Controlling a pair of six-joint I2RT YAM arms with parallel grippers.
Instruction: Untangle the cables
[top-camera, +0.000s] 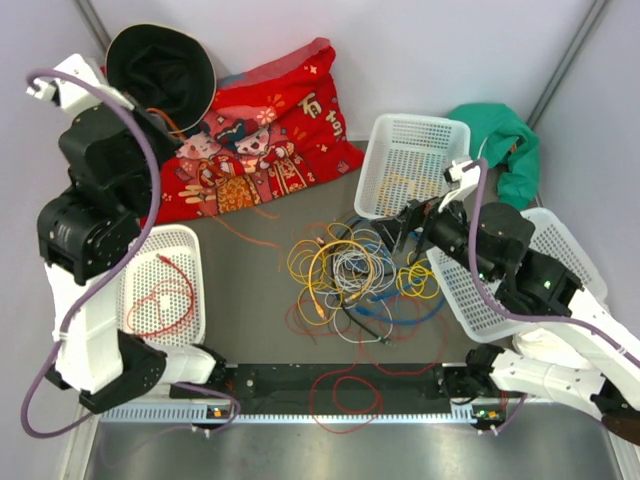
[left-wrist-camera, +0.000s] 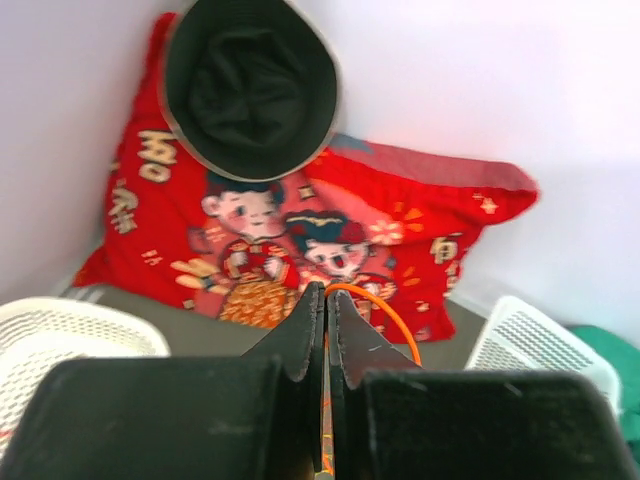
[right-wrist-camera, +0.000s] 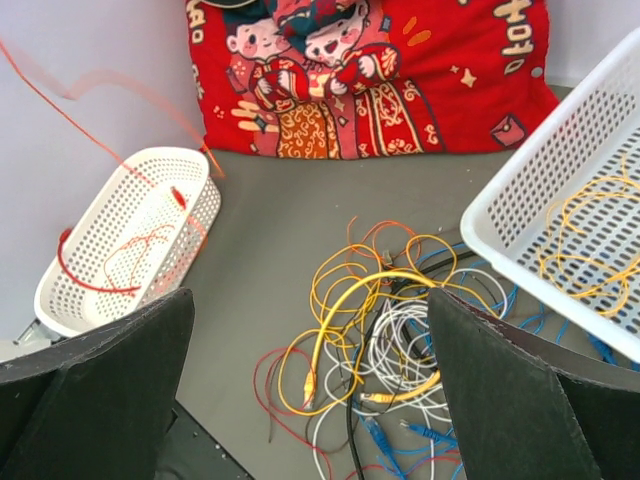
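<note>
While left fingers (left-wrist-camera: 305, 335) clamp orange cable (left-wrist-camera: 390, 306) (held high), right fingers (right-wrist-camera: 100, 385) stand apart over cable tangle (right-wrist-camera: 370, 330).

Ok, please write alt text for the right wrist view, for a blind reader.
A tangled pile of thin yellow, white, blue and black cables lies on the grey table beyond the open right tool. A white perforated plastic basket at left holds a red cable; a second basket at right holds a yellow cable.

The orange cable (left-wrist-camera: 390, 308) is hidden where it passes into the closed left gripper (left-wrist-camera: 326, 300). In the right wrist view, a raised orange strand (right-wrist-camera: 30, 68) is blurred, and the white basket (right-wrist-camera: 560, 140) is cut off by the right edge.
</note>
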